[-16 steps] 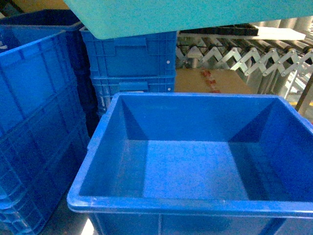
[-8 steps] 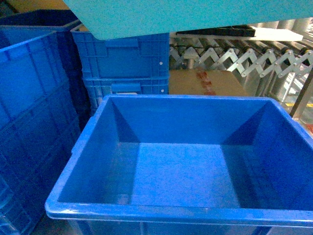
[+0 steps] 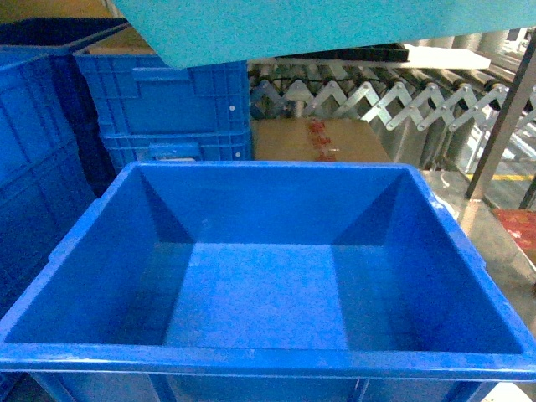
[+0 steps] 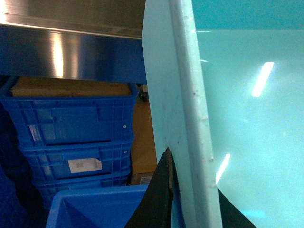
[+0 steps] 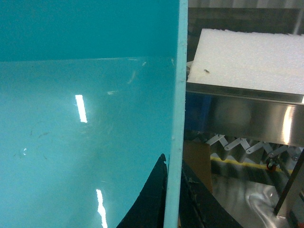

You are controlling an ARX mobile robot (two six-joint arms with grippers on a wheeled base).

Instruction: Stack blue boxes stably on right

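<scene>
**boxnerd:** Scene's slid left across the head view since a second ago, so the ribbed crates (image 3: 167,105) sit further left and the open blue tub (image 3: 268,352) now fills the bottom dead centre. Looks like the base rolled or turned right.

**arx_tinkerer:** Where's the one being carried?

**boxnerd:** Turquoise tub (image 3: 335,25) is held up high, above the open blue tub, not touching it. Left end effector (image 4: 164,190) has dark fingers pinched over its left wall, right end effector (image 5: 173,194) does the same on the right wall.

**arx_tinkerer:** So progress?

**boxnerd:** I'd call it roughly midway. Pickup done, carry underway. Lowering it squarely into the open blue tub and letting go are left. Cardboard box (image 3: 318,141) and the folding roller conveyor (image 3: 394,96) sit behind the open blue tub, out of the way.
</scene>
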